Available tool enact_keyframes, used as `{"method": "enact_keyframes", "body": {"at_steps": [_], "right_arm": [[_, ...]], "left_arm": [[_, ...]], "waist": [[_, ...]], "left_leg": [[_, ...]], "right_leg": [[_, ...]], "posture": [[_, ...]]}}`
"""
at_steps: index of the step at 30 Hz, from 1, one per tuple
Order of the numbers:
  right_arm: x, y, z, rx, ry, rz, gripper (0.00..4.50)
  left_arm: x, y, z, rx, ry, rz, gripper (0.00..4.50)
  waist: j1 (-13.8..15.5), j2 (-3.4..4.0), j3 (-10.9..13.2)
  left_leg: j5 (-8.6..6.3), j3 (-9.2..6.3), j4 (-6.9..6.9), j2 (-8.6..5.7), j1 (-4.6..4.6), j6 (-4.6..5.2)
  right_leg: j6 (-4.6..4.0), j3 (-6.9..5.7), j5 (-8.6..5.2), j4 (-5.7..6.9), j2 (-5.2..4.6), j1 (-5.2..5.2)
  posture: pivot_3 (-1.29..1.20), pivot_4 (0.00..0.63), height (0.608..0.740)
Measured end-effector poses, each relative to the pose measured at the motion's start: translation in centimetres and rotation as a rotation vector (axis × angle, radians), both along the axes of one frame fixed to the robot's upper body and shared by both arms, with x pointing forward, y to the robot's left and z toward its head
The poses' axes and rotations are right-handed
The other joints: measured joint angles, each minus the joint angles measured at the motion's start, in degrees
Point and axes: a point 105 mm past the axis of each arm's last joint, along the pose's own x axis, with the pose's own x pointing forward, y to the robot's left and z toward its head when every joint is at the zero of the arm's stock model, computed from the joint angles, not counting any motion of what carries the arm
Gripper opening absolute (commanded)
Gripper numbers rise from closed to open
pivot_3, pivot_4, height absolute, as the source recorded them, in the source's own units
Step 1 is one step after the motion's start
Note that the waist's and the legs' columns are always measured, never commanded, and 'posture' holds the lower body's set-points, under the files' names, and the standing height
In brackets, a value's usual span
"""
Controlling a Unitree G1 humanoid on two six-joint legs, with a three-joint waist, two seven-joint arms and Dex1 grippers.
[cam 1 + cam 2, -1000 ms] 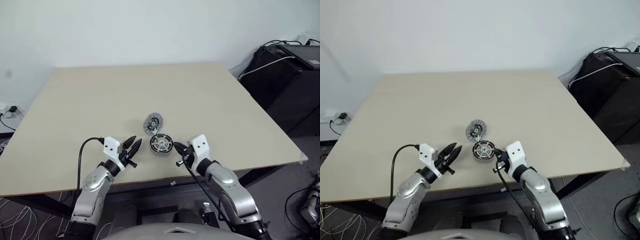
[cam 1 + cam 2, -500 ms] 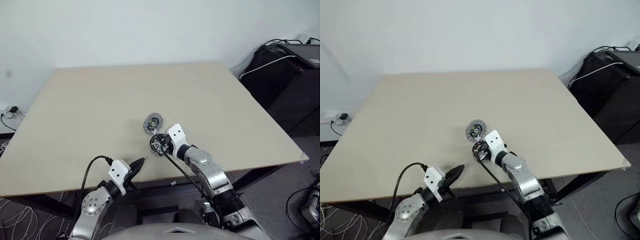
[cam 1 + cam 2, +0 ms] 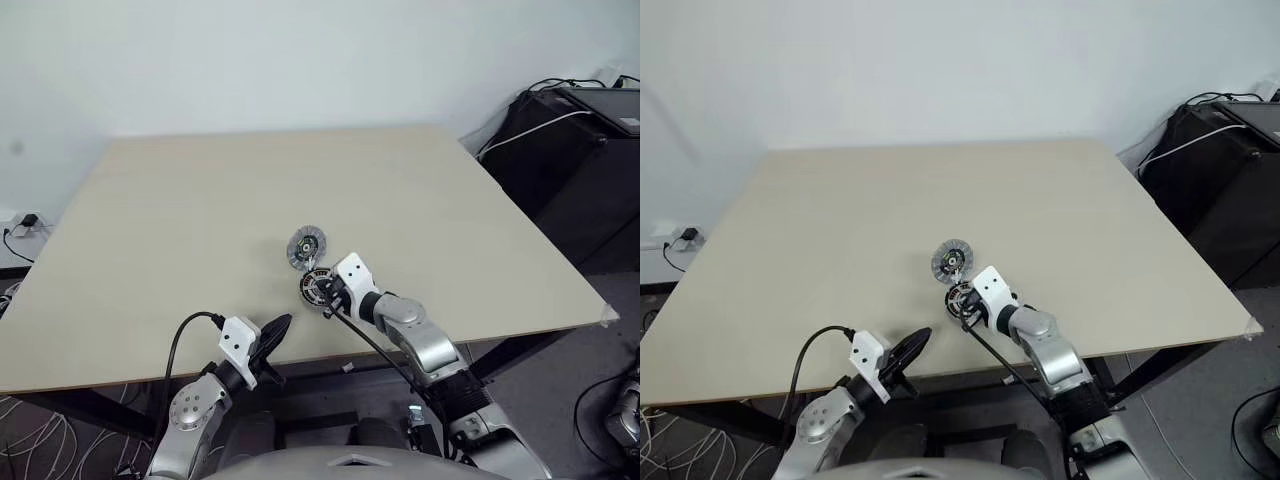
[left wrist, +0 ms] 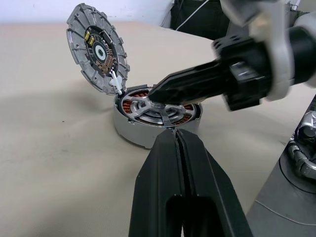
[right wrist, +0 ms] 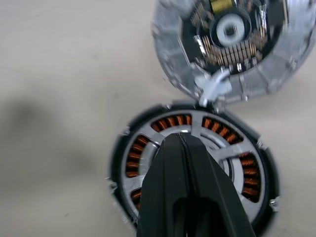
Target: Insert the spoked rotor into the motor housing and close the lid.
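rotor: the spoked rotor [image 4: 160, 109] sits inside the motor housing [image 4: 129, 129]. Its shiny spokes lie flat over the copper-brown coils. Looks all the way in, I think.

housing: round dark part near the front edge of the table [image 3: 160, 220], about mid-way along that edge.

lid: the lid [image 4: 97, 48] is up, not shut. It stands tilted on a small hinge at the back rim of the housing. Its inside face, w/ dark centre and small coloured bits, points toward the housing.

right gripper: the right gripper [image 4: 154, 95] reaches over the housing from the right. Jaws pressed together, nothing between them. The tip rests on the rotor's hub, or just about; looks like it's pushing the rotor down.

left gripper: the left gripper [image 4: 176, 134] is just in front of the housing, low by the table edge, pointing at it. Jaws together, holding nothing. Not touching the housing.

done: rotor in the housing. That's step 1, prob finished.

left to do: shut the lid. It needs to tip forward and down onto the housing.

in the way: the right gripper's tip is over the rotor, right where the lid has to land. I think it must get out first.

watch out: lid is only held by that little hinge, so a hard push might slide the housing along the table.
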Motion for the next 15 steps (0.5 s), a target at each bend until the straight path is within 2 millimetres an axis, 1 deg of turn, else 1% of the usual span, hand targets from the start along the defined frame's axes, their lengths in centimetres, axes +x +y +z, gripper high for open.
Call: {"method": "enact_keyframes", "body": {"at_steps": [2, 3, 4, 5, 7, 11, 15], "right_arm": [[-0.6, 0.2, 1.5, -0.057, -0.062, 0.116, 0.0], [-0.8, 0.1, 1.8, -0.11, -0.085, 0.178, 0.39], [-1.0, -0.1, 1.9, -0.159, -0.097, 0.223, 0.6], [-1.1, -0.5, 1.8, -0.211, -0.101, 0.262, 0.93], [-1.3, -1.1, 1.4, -0.287, -0.098, 0.313, 1.54], [-1.2, -1.3, 1.4, -0.405, -0.135, 0.399, 2.86], [-1.0, -1.4, 1.1, -0.499, -0.146, 0.481, 2.86]], "left_arm": [[0.3, -0.1, 0.3, -0.011, -0.01, -0.003, 0.07], [0.4, -0.2, 0.5, -0.016, -0.013, -0.008, 0.0], [0.5, -0.2, 0.5, -0.017, -0.017, -0.01, 0.0], [0.5, -0.2, 0.6, -0.018, -0.018, -0.013, 0.0], [0.6, -0.2, 0.6, -0.018, -0.02, -0.015, 0.0], [0.8, -0.4, 0.7, -0.019, -0.02, -0.019, 0.0], [0.9, -0.5, 0.8, -0.024, -0.018, -0.019, 0.0]], "waist": [[-0.02, -0.01, -0.01], [-0.04, -0.01, -0.01], [0.01, -0.03, -0.02], [0.03, -0.04, -0.02], [0.05, -0.04, -0.01], [0.02, -0.06, 0.0], [0.04, -0.08, 0.02]], "left_leg": [[0.0, 0.0, 0.01, 0.02, 0.02, 0.0], [0.0, 0.0, 0.01, 0.02, 0.02, 0.0], [0.0, 0.0, 0.02, 0.03, 0.02, 0.0], [0.0, 0.0, 0.03, 0.03, 0.01, 0.0], [0.0, 0.0, 0.04, 0.03, 0.01, 0.0], [0.0, 0.02, 0.05, 0.03, 0.01, 0.01], [0.01, 0.03, 0.08, 0.02, 0.01, 0.01]], "right_leg": [[0.0, 0.0, 0.0, 0.0, 0.02, 0.01], [0.0, 0.0, 0.0, 0.0, 0.02, 0.01], [0.0, -0.02, 0.0, 0.0, 0.03, 0.01], [0.0, -0.02, 0.0, 0.0, 0.03, 0.01], [0.0, -0.02, 0.0, 0.0, 0.04, 0.01], [0.0, -0.02, 0.0, 0.0, 0.05, 0.02], [0.0, -0.02, 0.0, 0.0, 0.05, 0.03]], "posture": [[0.0, 0.0, 0.74], [0.0, 0.0, 0.74], [0.0, 0.0, 0.74], [0.0, 0.0, 0.74], [0.0, 0.0, 0.74], [0.0, 0.0, 0.74], [0.0, 0.0, 0.74]]}}
